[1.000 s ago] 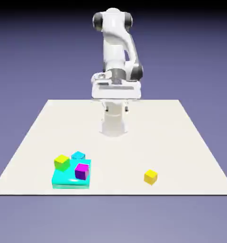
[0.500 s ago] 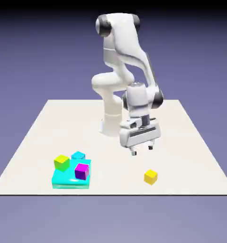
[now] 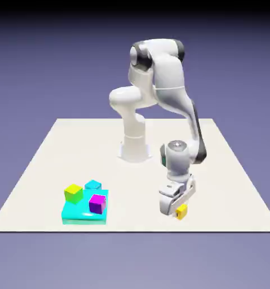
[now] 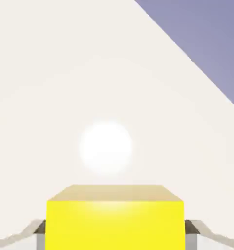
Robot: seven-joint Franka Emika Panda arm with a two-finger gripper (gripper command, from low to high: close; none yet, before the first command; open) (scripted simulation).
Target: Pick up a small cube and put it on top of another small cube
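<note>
The tiny golden-yellow cube [image 3: 182, 211] rests on the table near the front edge, towards the exterior view's right. My gripper [image 3: 177, 213] has come down around it and hides part of it. In the hand view the yellow cube [image 4: 115, 222] fills the bottom middle. The grey fingertips [image 4: 39, 233] press flush against its left and right sides, so the gripper [image 4: 115, 235] is shut on it. The cube still touches the table.
At the exterior view's front left lies a flat cyan slab [image 3: 75, 215]. On it sit a lime yellow-green cube [image 3: 73, 193] and a purple-magenta cube [image 3: 97, 203]; a small cyan cube [image 3: 93, 185] is on the table behind it. The table's front edge [image 3: 131, 230] runs just below the yellow cube.
The arm swung forward from near its base and dropped to the table. The gripper went from hovering above and behind the yellow cube to enclosing it.
</note>
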